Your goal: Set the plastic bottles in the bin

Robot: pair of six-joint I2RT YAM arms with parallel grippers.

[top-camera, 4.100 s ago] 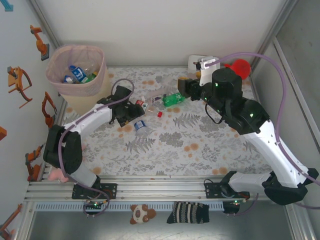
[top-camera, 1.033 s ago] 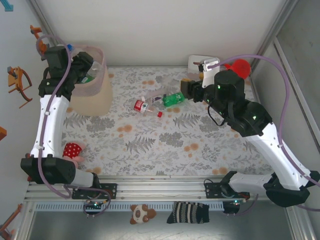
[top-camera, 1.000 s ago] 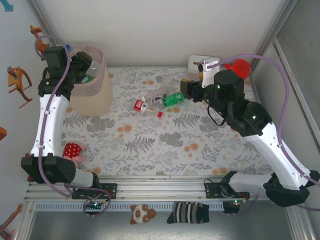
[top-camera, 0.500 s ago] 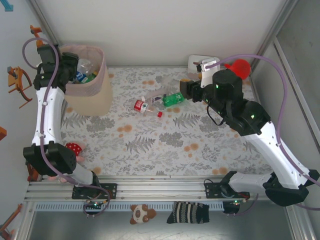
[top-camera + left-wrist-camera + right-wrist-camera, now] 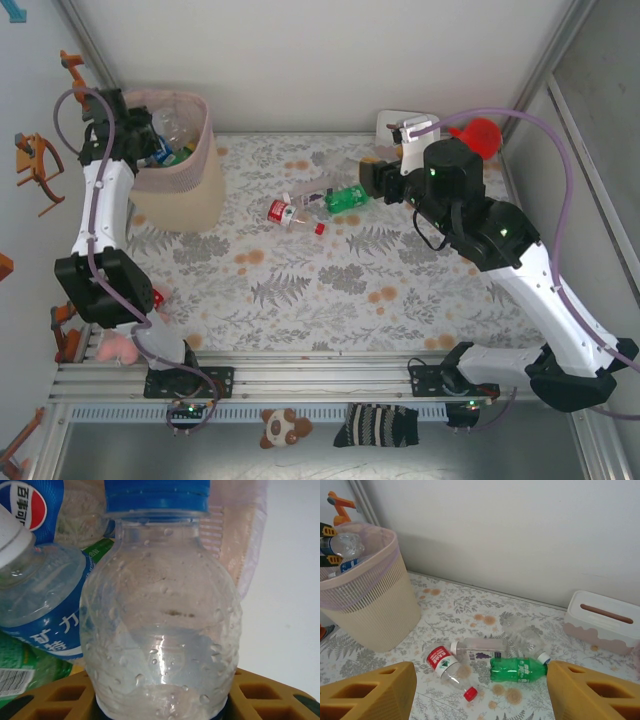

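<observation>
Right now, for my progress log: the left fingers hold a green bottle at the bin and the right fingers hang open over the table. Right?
Not quite. The left wrist view shows the bottle in the left fingers is clear with a blue cap, not green. The rest holds: it is at the bin, and the right fingers hang open over the table.

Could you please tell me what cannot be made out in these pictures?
Left wrist view: the clear bottle in the left gripper blocks most of the bin; its lower part is cut off by the lower edge.
Top view: the bottles inside the bin are too small to count.
Right wrist view: print on the red-labelled bottle is too small to read.
</observation>
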